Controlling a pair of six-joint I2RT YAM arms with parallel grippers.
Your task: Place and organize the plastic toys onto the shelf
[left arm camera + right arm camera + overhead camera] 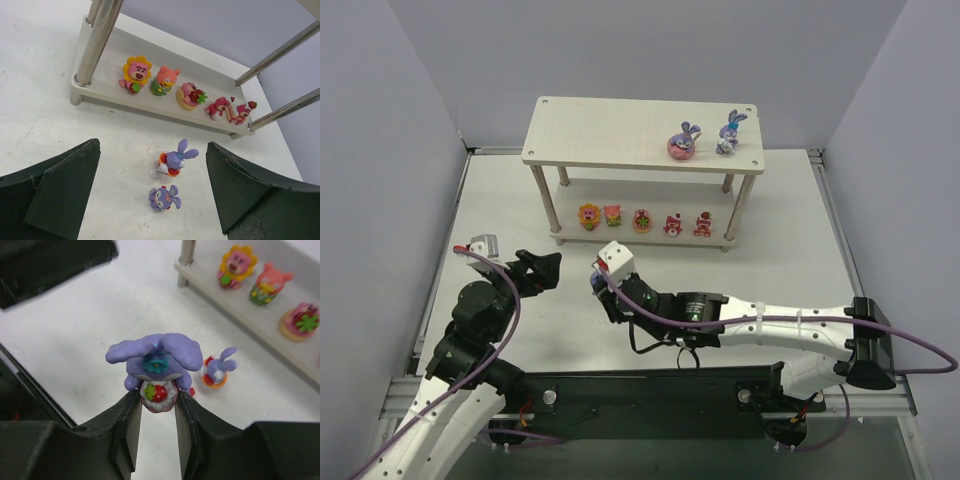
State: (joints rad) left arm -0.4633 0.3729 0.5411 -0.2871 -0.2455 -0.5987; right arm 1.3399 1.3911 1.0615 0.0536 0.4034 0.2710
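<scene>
The right jaws pinch a purple bunny (pixel 157 372) by its base, its ears sticking out past the tips, in front of the shelf (pixel 620 130). The left jaws are spread wide and hold nothing. Ahead of them on the surface (pixel 45 110) stand an upright bunny (pixel 175 160) and, nearer, a second bunny (pixel 164 197). Five round toys (pixel 642 220) line the lower tier, and two top bunnies (pixel 682 145) sit above.

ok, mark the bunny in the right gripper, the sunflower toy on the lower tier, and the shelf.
held bunny (pixel 157 371): right wrist view, on its face.
sunflower toy (pixel 136 73): left wrist view, on its face.
shelf (pixel 610 130): top external view, bare top board.
</scene>
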